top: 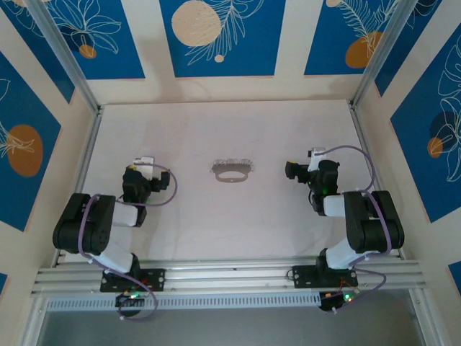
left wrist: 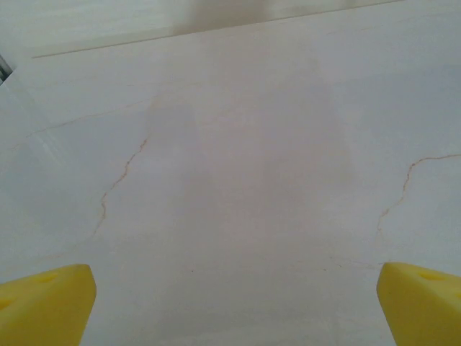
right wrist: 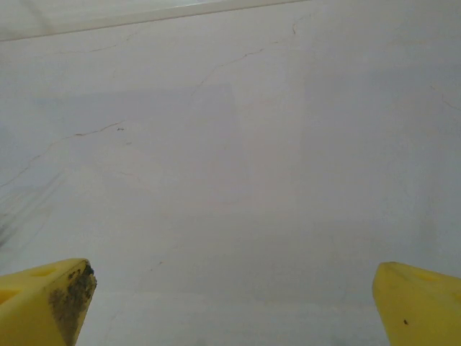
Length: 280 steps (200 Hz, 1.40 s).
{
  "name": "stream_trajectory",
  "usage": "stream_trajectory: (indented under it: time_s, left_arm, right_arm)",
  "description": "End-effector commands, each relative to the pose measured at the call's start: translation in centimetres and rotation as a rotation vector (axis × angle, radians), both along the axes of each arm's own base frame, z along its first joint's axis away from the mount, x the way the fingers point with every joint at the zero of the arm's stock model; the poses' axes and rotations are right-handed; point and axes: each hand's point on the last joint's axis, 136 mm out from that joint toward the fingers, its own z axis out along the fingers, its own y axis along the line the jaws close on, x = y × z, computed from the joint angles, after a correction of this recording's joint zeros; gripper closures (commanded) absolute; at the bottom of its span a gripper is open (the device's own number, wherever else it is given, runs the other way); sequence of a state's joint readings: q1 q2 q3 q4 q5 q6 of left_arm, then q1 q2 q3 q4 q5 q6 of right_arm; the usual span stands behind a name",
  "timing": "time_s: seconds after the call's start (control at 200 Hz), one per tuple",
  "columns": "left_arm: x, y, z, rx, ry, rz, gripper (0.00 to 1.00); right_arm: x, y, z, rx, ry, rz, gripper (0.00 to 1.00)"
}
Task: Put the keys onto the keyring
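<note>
The keyring (top: 232, 176), a thin grey oval loop, lies flat on the white table near its middle. The keys (top: 234, 163) form a small silvery row along the loop's far side, touching or overlapping it; I cannot tell whether they are threaded on. My left gripper (top: 138, 175) hovers at the left, well away from the loop. My right gripper (top: 297, 171) hovers at the right, a little nearer to it. In the wrist views the left gripper (left wrist: 234, 313) and right gripper (right wrist: 234, 310) are open, yellow fingertips (left wrist: 47, 303) (right wrist: 43, 303) wide apart over bare table.
The table (top: 187, 130) is white with thin hairline cracks (left wrist: 119, 180). Pale walls with blue panels close it on three sides, with metal posts (top: 65, 54) at the back corners. An aluminium rail (top: 230, 277) carries both arm bases at the near edge.
</note>
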State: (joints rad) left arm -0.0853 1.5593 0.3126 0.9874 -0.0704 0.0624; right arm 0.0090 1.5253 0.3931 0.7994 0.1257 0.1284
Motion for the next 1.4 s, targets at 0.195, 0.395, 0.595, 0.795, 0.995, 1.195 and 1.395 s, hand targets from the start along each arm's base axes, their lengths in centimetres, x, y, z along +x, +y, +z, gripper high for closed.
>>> stream_trajectory:
  time_s: [0.195,0.395,0.595,0.795,0.995,1.195,1.395]
  left_arm:
    - [1.1,-0.7,1.1,-0.003,-0.018,-0.035,0.00]
    - [1.4,-0.3,0.9,-0.025,0.008,-0.028,0.00]
    - [1.6,-0.1,0.9,-0.043,0.014,-0.031,0.00]
    - [1.5,0.1,1.1,-0.042,0.014,-0.023,0.00]
    - [2.7,1.2,4.2,-0.033,0.128,0.059,0.01]
    - [2.8,-0.6,8.7,-0.211,0.128,0.026,0.06]
    - [1.5,-5.7,11.4,-0.410,0.179,-0.104,0.10]
  right_arm:
    - [0.7,0.1,1.1,-0.017,-0.039,0.020,0.01]
    - [0.7,0.1,1.2,-0.016,-0.039,0.019,0.01]
    - [0.7,0.1,1.1,-0.009,-0.035,0.026,0.01]
    - [0.7,0.9,1.6,-0.007,-0.030,0.077,0.08]
    - [1.0,1.3,5.7,0.059,0.094,0.057,0.10]
    - [1.4,4.9,9.2,0.276,0.179,0.174,0.13]
    - [2.7,9.6,7.2,0.490,0.364,0.298,0.21]
